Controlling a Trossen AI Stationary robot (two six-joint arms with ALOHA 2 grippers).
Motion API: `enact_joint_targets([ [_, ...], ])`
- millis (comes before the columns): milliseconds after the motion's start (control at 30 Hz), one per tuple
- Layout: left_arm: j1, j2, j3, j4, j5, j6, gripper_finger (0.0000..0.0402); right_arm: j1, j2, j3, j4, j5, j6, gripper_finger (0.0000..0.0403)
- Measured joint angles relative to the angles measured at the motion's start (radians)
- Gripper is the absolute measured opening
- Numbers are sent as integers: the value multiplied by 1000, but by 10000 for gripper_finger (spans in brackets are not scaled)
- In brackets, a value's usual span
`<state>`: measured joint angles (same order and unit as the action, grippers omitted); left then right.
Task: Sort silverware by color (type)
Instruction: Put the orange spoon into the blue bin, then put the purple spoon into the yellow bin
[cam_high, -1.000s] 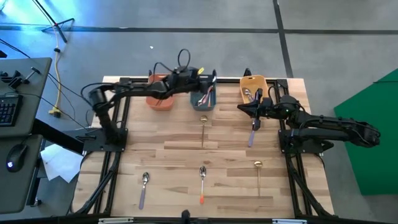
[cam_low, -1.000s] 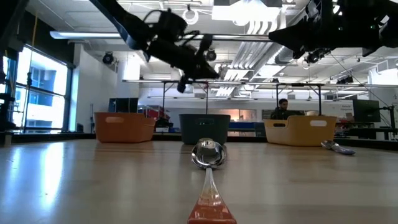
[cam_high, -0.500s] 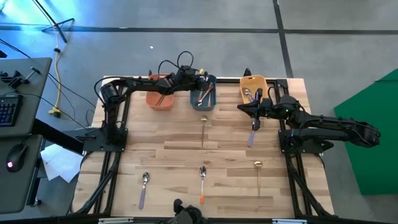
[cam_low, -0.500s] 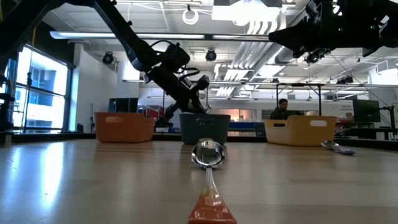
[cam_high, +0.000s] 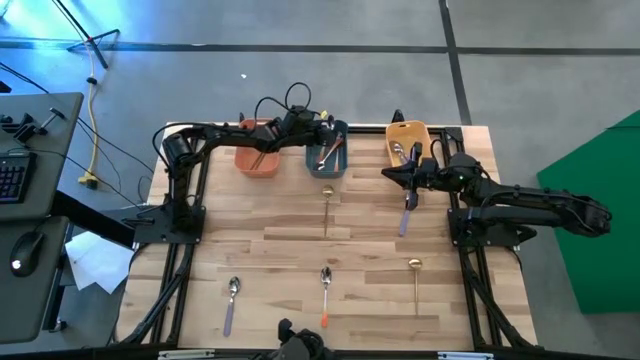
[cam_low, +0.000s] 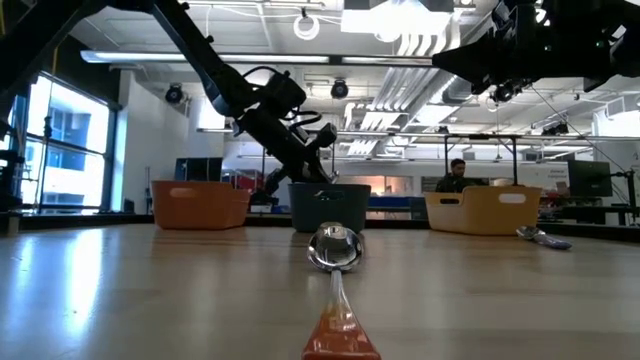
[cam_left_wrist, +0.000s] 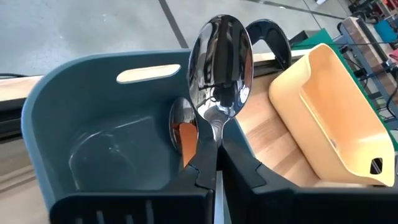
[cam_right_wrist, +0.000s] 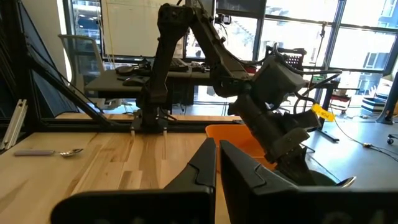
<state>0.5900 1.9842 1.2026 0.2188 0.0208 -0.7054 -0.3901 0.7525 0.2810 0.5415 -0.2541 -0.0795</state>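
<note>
My left gripper reaches across the far edge and hangs over the slate-blue tray, shut on a silver spoon. Its handle colour is hidden. Another spoon lies inside that tray. My right gripper waits shut, high above the table beside the yellow tray. On the table lie a gold spoon, a lavender-handled one, a second gold one, an orange-red-handled one and a second lavender one. My left gripper pinches the silver spoon between its two fingers at the neck, just behind the bowl. The spoon lies along the fingers, and its bowl sticks out past their tips over the slate-blue tray's inside. The fingers slant down from the table's left. The gripper hides the handle.
The orange tray stands left of the slate-blue one at the far edge. The yellow tray holds spoons. The table's middle is bare wood between the scattered spoons. A person sits far behind the table.
My left gripper has come down from above the trays toward the slate-blue tray, tipping its fingers downward and keeping the spoon in its hold. In the last half second it has stayed almost still. My right arm has not moved.
</note>
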Motion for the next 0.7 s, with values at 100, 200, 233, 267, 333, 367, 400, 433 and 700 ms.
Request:
enact_joint_targets([
  [100, 4, 0, 0, -11, 1, 0, 13, 0, 0, 0, 0, 0, 0, 4],
  [200, 12, -1, 0, -29, 22, 0, 20, 0, 0, 0, 0, 0, 0, 4],
  [233, 14, -1, 0, -40, 27, 0, 21, 0, 0, 0, 0, 0, 0, 4],
  [267, 14, -1, 0, -56, 27, 3, 23, 0, 0, 0, 0, 0, 0, 4],
  [333, 14, -1, 0, -77, 20, 20, 25, 0, 0, 0, 0, 0, 0, 4],
  [367, 14, -2, 0, -82, 15, 26, 26, 0, 0, 0, 0, 0, 0, 4],
  [400, 14, -3, 0, -84, 14, 28, 27, 0, 0, 0, 0, 0, 0, 4],
  [433, 14, -3, 0, -84, 14, 29, 28, 0, 0, 0, 0, 0, 0, 4],
  [700, 14, -55, -1, -101, 13, 105, 26, 0, 0, 0, -9, 0, 2, 4],
])
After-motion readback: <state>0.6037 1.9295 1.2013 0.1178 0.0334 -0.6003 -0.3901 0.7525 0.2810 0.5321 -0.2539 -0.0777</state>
